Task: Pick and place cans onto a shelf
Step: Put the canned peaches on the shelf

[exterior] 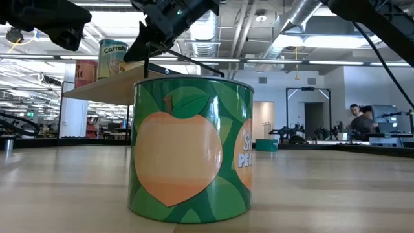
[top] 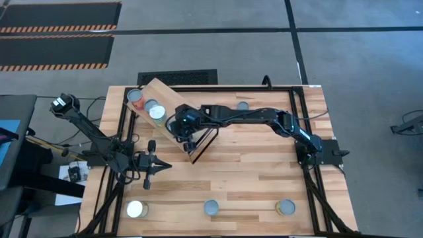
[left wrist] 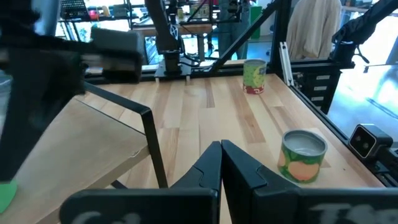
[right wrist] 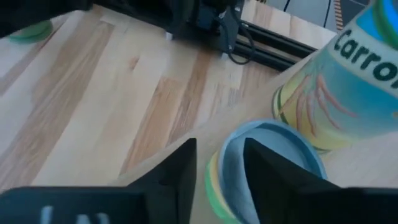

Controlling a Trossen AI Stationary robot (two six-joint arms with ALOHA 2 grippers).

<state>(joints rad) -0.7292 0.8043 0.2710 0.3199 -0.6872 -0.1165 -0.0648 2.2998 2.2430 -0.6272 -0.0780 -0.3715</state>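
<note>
The light wood shelf [top: 168, 112] stands at the table's far left with a red-orange can [top: 135, 97] and two pale-lidded cans [top: 154, 108] on top. My right gripper [top: 182, 129] hovers over the shelf. In its wrist view its fingers [right wrist: 221, 155] stand a little apart just above a blue-lidded, green-and-yellow can [right wrist: 267, 146], which stands upright beside a "Carrots" can [right wrist: 348, 93]. My left gripper [top: 165, 164] is shut and empty, level above the table's left side. Loose cans stand on the table: a green peach can [top: 211, 207], a white-lidded one [top: 135, 209], one at the near right [top: 285, 207] and one at the far edge [top: 243, 106]. My right gripper points down at the blue-lidded can's top [right wrist: 236, 155]. One finger [right wrist: 277, 177] lies in front of the lid, and I cannot tell whether it touches it. The can stands upright on the shelf.
The shelf rests on thin dark legs [left wrist: 155, 149]. Black frame rails [top: 310, 152] run along the table's sides. The peach can [exterior: 191, 149] fills the low view's middle. People stand in the room far behind [exterior: 359, 120]. Bare planks lie at the table's middle and right.
</note>
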